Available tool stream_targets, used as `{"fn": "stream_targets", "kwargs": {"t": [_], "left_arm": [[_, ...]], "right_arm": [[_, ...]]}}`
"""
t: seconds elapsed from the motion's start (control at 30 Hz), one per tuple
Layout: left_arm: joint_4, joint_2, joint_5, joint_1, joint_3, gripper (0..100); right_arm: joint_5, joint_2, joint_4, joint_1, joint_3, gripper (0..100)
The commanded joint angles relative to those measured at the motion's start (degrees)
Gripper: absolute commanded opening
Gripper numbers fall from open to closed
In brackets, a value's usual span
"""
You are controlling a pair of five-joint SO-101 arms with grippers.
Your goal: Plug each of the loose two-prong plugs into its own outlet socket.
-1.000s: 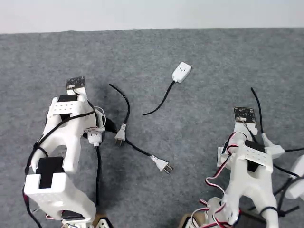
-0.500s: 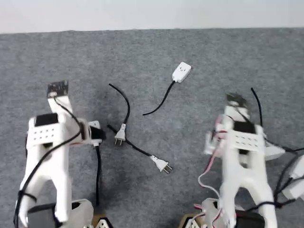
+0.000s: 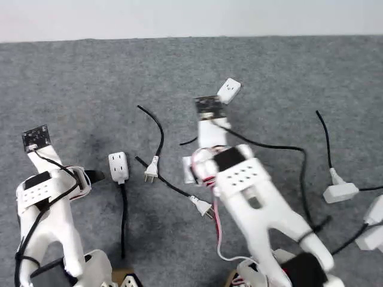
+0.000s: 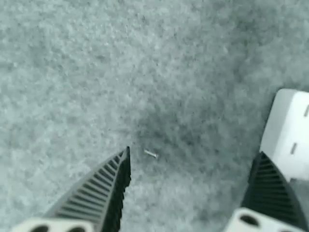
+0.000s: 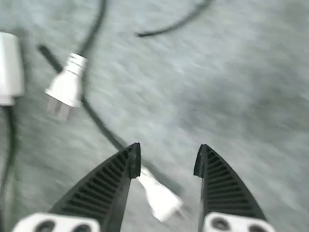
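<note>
Two loose white two-prong plugs lie mid-table on black cords: one plug nearer the left, the other plug beside my right arm. My right gripper is open, and that second plug lies on the carpet below its fingers. A white outlet socket rests just right of my left gripper, which is open and holds nothing. A second outlet socket sits farther back.
At the right edge lie another white connector on a black cord and a white block. Black cords curl across the grey carpet between the arms. The carpet's far part is bare.
My right arm has swung from the right side to the middle, over the plugs. My left arm has drawn back to the left, off the near socket, which now lies uncovered.
</note>
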Motion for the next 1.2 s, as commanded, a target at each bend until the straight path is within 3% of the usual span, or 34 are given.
{"fn": "stream_targets", "kwargs": {"t": [0.0, 0.13, 0.37, 0.83, 1.03, 1.17], "left_arm": [[-2.73, 3.16, 0.18, -3.52, -4.53, 37], [0.79, 14.15, 4.40, -6.07, -14.37, 37], [10.37, 28.92, 4.57, -6.24, -28.97, 37], [10.37, 28.92, 4.57, -5.98, -28.97, 37], [10.46, 29.01, 4.48, -5.98, -28.97, 37], [10.55, 29.10, 4.48, -5.98, -28.97, 36]], "right_arm": [[-4.31, 5.93, -8.13, -6.02, -6.51, 17.9], [-4.48, 16.22, -9.19, -9.63, -17.85, 16.5], [-8.18, 35.21, -2.68, -9.54, -38.15, 16.4], [-8.18, 53.41, 9.80, -9.45, -55.91, 16.0], [-8.18, 54.81, 12.26, -8.57, -57.67, 1.3], [-8.00, 54.73, 15.69, -8.40, -58.46, 1.0]]}}
